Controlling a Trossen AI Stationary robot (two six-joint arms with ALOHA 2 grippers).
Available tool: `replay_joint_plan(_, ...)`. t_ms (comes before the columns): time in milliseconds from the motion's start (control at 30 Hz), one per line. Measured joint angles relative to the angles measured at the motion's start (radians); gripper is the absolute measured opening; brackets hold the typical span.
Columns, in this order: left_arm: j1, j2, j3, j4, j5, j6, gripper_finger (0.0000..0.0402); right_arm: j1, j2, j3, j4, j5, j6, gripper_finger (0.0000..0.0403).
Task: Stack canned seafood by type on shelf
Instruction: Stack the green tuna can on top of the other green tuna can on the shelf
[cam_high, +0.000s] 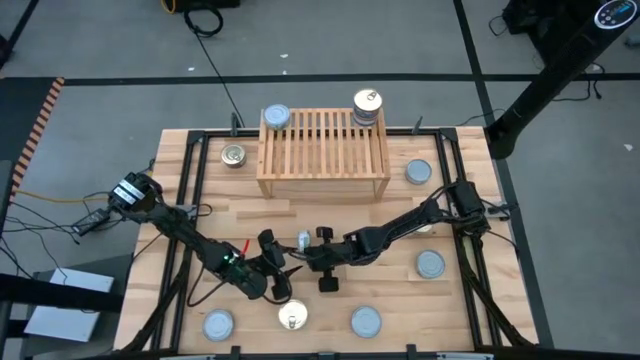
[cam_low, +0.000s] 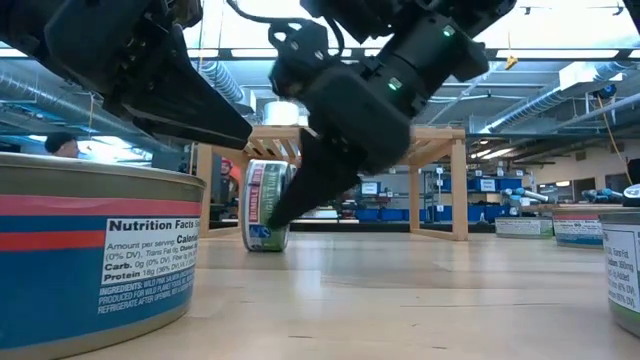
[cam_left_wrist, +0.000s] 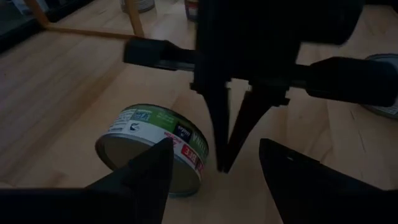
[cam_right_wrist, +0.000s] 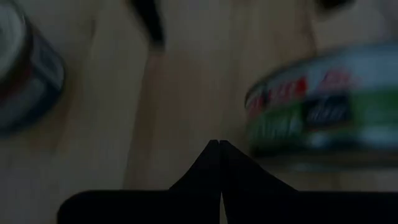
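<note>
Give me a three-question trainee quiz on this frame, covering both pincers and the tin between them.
1. True or false: the right pincer is shut.
2. The green-labelled tin between the pincers: A) lies flat on the table, B) stands on its edge, C) is held in the air?
3. Fill in: the left pincer is ____.
Key: 1 true; 2 B; 3 open.

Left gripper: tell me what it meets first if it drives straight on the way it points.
Probably the right gripper, its shut fingers pointing down squarely between the left gripper's open fingers. The green-labelled tin beside one finger might be clipped first; depth is unclear.
</note>
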Motion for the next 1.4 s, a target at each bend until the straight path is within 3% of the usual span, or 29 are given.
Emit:
replay_joint_plan(133, 0.000, 0.000, 0.000, -0.010, -0.005, -0.004, 0.0243, 0.001, -0.006, 0.000, 0.016, 0.007, 0.000, 0.0008)
replay_joint_plan(433, 0.000, 0.000, 0.000, -0.064, -0.011, -0.051, 0.0243, 0.015, -0.065, 0.000, -0.125, 0.043, -0.001, 0.0008)
replay_joint_plan(800, 0.002, 0.000, 0.001, -0.064, -0.021, -0.073, 0.0243, 0.001, -0.018, 0.001, 0.053, 0.081, -0.028, 0.0008)
replay_joint_plan(1000, 0.002, 0.000, 0.000, -0.154, -0.097, -0.132, 0.0247, 0.010, -0.019, 0.000, 0.076, 0.086, -0.044, 0.0008)
replay_joint_plan(1400, 0.029, 0.009, 0.001, -0.177, -0.124, -0.295, 0.0306, 0.024, -0.036, 0.000, -0.021, 0.087, -0.047, 0.0008)
